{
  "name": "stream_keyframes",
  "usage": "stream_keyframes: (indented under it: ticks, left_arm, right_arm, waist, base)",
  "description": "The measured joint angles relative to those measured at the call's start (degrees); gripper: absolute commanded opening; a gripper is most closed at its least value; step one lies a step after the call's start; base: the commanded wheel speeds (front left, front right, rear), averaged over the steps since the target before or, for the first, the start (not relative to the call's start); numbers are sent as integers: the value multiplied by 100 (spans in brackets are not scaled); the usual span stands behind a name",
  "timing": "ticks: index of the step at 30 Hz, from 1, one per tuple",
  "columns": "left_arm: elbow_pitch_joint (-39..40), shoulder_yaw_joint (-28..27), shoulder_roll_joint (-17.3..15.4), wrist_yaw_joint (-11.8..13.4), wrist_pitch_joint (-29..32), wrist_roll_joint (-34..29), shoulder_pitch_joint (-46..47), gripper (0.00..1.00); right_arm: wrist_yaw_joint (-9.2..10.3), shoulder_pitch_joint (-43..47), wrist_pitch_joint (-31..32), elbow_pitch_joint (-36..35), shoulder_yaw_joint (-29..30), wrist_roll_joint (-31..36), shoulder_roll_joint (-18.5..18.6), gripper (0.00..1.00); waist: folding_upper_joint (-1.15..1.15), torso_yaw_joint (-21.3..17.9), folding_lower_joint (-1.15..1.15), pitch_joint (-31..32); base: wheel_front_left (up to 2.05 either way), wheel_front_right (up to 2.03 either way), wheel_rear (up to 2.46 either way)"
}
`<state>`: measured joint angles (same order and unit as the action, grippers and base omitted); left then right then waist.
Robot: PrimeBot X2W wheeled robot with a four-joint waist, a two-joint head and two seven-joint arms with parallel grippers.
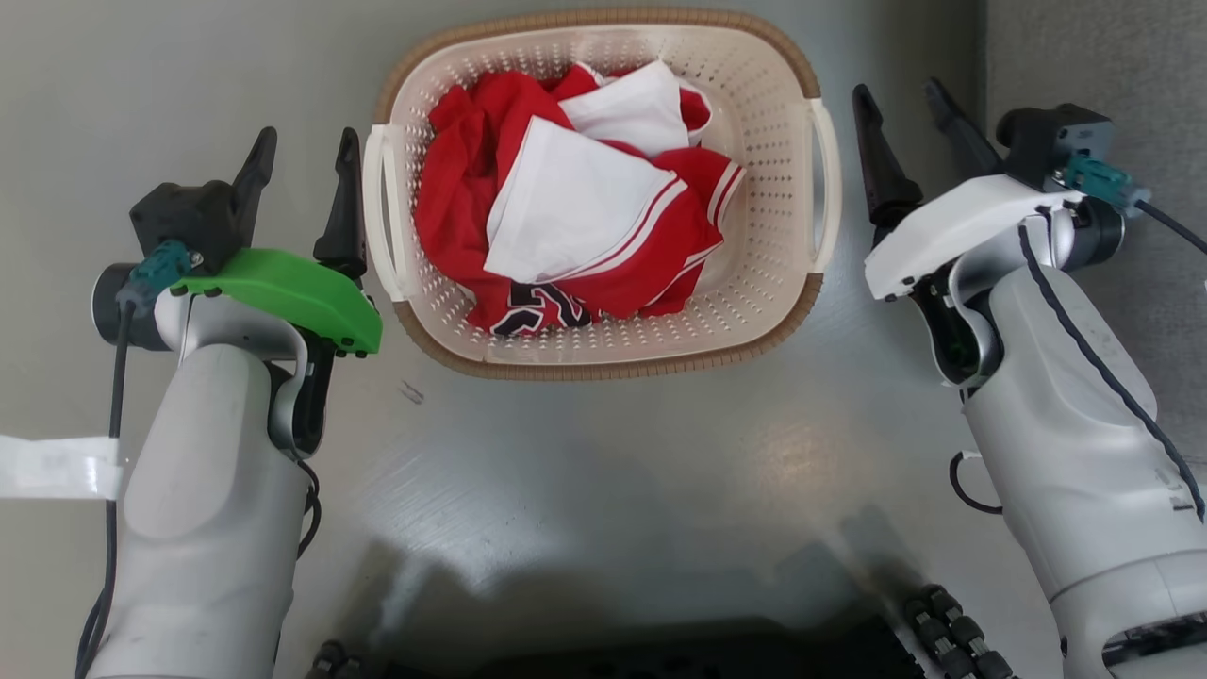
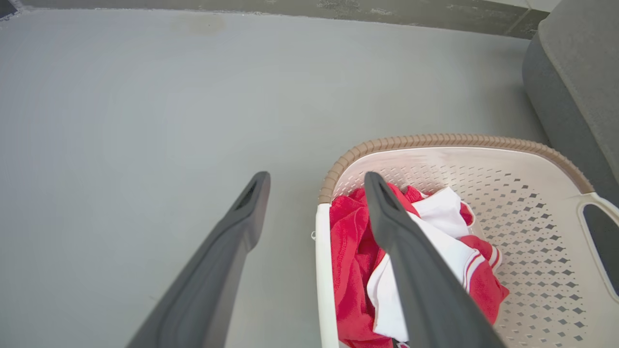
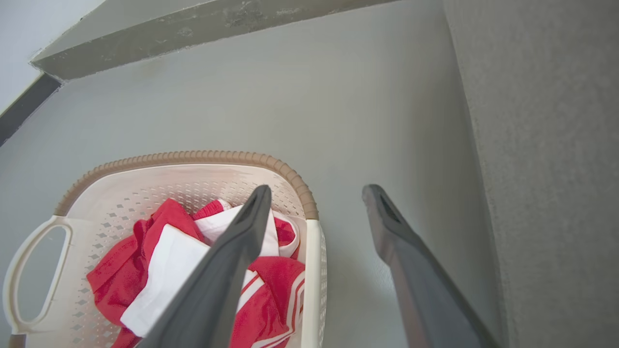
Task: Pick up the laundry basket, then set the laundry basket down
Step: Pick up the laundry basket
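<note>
Sitting on the gray floor (image 1: 603, 471) between the two arms: basket (image 1: 603, 366), long axis running left to right, holding crumpled red and white clothes (image 1: 566, 207). Hovering outside its short ends, fingers (image 1: 344, 198) pointing far: left gripper (image 1: 308, 141) just beside the left handle (image 1: 375, 212), right gripper (image 1: 896, 91) near the right handle (image 1: 830, 189), slightly less close. Both standing spread open, gripping nothing; handles lying inward of each.

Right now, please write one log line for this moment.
basket: on floor, clothes inside | left gripper: open, by left handle | right gripper: open, by right handle | lift: not yet
</note>
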<state>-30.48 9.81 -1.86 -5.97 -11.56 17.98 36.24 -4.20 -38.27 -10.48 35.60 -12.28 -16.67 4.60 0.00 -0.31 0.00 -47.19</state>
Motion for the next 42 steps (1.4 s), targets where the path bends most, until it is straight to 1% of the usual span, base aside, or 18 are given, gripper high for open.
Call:
stream_keyframes:
  ticks: [8,18,21,26,29,32,35,42]
  left_arm:
    - [-525,55,16,-5,49,49,235,100]
    - [-1094,253,40,-15,200,51,691,100]
    - [-1221,278,45,-58,272,145,759,100]
    - [-1404,349,52,-60,448,202,981,100]
    - [-1524,403,54,-64,505,253,1111,100]
    - [-1681,475,56,-68,658,356,1201,100]
    - [-1750,581,58,-109,675,488,1222,100]
    - [-1942,787,60,-110,799,679,1447,100]
  right_arm:
    - [-26,-262,181,599,-146,-52,-59,100]
    - [-35,-649,305,1215,-292,-162,-80,100]
    - [-58,-764,334,1328,-372,-164,-84,100]
    - [-79,-970,356,1493,-481,-237,-82,100]
    - [-86,-1065,424,1543,-597,-426,-84,100]
    - [-133,-1123,457,1618,-723,-552,-82,100]
    - [-134,-1168,457,1679,-854,-654,-82,100]
    - [-135,-1326,456,1779,-1060,-901,-80,100]
  waist:
    - [0,10,0,-231]
    - [0,30,0,-494]
    - [0,25,0,-565]
    - [0,17,0,-704]
    - [0,15,0,-796]
    - [0,18,0,-885]
    - [0,22,0,-962]
    - [0,38,0,-1104]
  base:
    - [0,0,0]
    - [0,0,0]
    - [0,0,0]
    - [0,0,0]
    - [0,0,0]
    - [0,0,0]
    - [0,0,0]
    - [0,0,0]
